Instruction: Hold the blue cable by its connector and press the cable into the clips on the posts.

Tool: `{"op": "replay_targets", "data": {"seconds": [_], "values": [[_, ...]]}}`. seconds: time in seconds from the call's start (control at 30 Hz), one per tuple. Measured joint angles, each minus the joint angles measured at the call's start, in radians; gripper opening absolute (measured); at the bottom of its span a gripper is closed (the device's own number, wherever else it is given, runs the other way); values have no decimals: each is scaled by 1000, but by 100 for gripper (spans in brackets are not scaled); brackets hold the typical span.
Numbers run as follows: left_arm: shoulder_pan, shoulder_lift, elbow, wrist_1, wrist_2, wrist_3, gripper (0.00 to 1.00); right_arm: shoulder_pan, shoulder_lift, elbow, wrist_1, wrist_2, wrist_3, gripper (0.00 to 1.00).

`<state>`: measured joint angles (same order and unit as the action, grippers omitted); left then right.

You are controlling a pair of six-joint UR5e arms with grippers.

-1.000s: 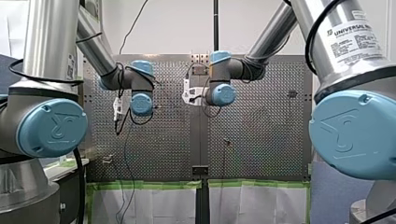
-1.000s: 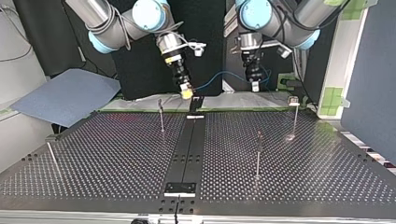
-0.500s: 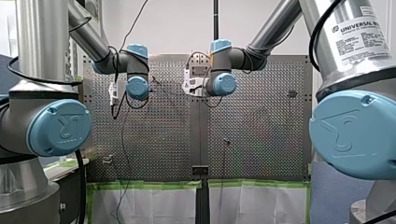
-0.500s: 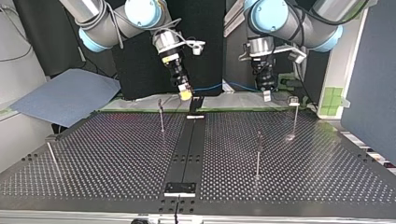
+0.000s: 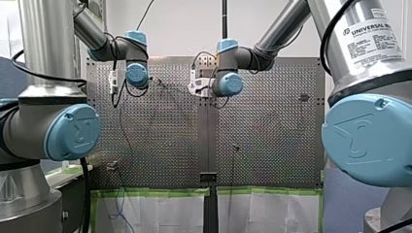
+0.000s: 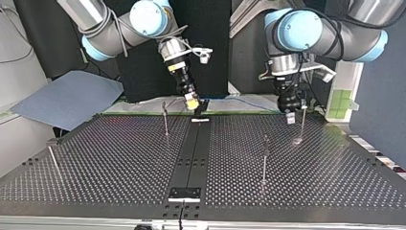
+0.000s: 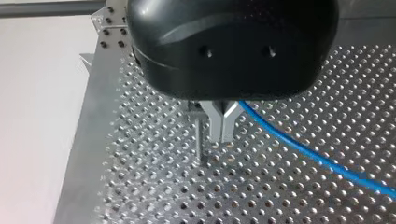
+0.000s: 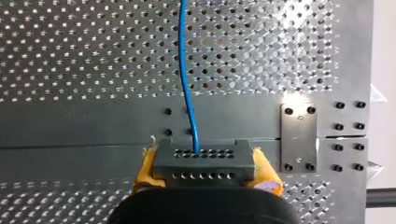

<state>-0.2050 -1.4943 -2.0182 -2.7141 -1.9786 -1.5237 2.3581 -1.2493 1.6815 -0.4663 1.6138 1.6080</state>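
Starting at the near edge of the perforated table [image 6: 119,167] in the top view, a flat plate lies at the end of the smooth black centre strip [image 6: 191,148]. A thin leaning post [image 6: 52,160] stands by the left edge. Further in, a taller post [image 6: 264,158] rises from the dotted surface with free room all round. Toward the far edge stand a slim post [image 6: 165,117] left of the strip and a corner post [image 6: 302,127] near the far right corner. My left gripper [image 6: 290,118] hangs just beside that corner post, its metal fingers [image 7: 223,126] drawn together on the blue cable [image 7: 303,149], which leaves at their side and runs along the far edge. At the strip's far end my right gripper [image 6: 192,101] clamps the grey, hole-dotted rectangular connector [image 8: 201,161] between yellow pads [image 8: 267,175].
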Motion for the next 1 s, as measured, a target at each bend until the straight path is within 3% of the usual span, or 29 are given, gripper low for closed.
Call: {"op": "replay_targets", "data": {"seconds": [0.23, 0.53, 0.77, 0.9, 1.0], "values": [[41, 18, 4, -70, 59, -1, 0, 0, 4, -45, 19, -11, 5, 0], [38, 6, 5, -153, 108, 18, 0, 0, 46, -106, 56, -13, 5, 0], [20, 11, 27, -217, 112, 33, 0, 6, 58, -149, 73, -23, 2, 0], [13, 8, 36, -224, 129, 32, 0, 14, 61, -165, 78, -28, 2, 0], [7, 22, 52, -225, 115, 24, 0, 20, 67, -179, 80, -29, 2, 0]]}}
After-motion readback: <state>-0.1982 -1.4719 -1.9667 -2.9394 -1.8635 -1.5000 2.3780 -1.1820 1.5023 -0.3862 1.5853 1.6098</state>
